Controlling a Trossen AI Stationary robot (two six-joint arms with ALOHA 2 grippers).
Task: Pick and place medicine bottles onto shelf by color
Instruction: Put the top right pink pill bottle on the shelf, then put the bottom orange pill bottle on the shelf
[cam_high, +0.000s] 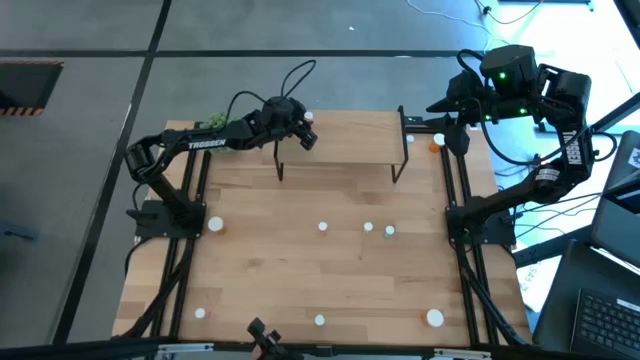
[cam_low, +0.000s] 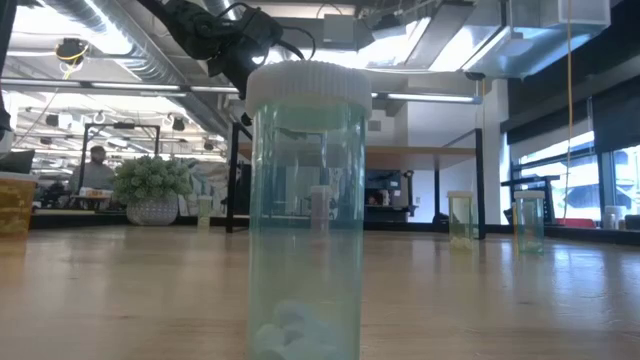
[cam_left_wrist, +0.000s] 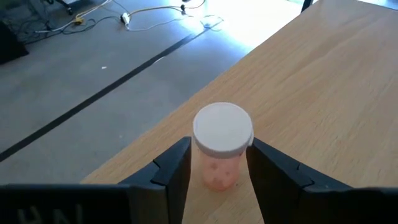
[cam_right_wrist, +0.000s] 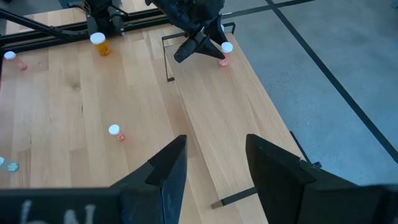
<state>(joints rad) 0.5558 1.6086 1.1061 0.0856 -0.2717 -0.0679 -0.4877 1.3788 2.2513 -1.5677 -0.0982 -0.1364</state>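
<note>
A pink bottle with a white cap stands upright on the shelf, near the board's far left corner. My left gripper is open, one finger on each side of the bottle, with a gap showing along the bottle's body. The shelf is a light board on black legs at the table's far middle. My right gripper hangs open and empty, raised high over the table's far right corner and looking down on the shelf and the pink bottle.
Several small bottles stand scattered over the table: one at the left, three in the middle, others along the near edge, a larger orange one. A green bottle fills the low view. A plant sits far left.
</note>
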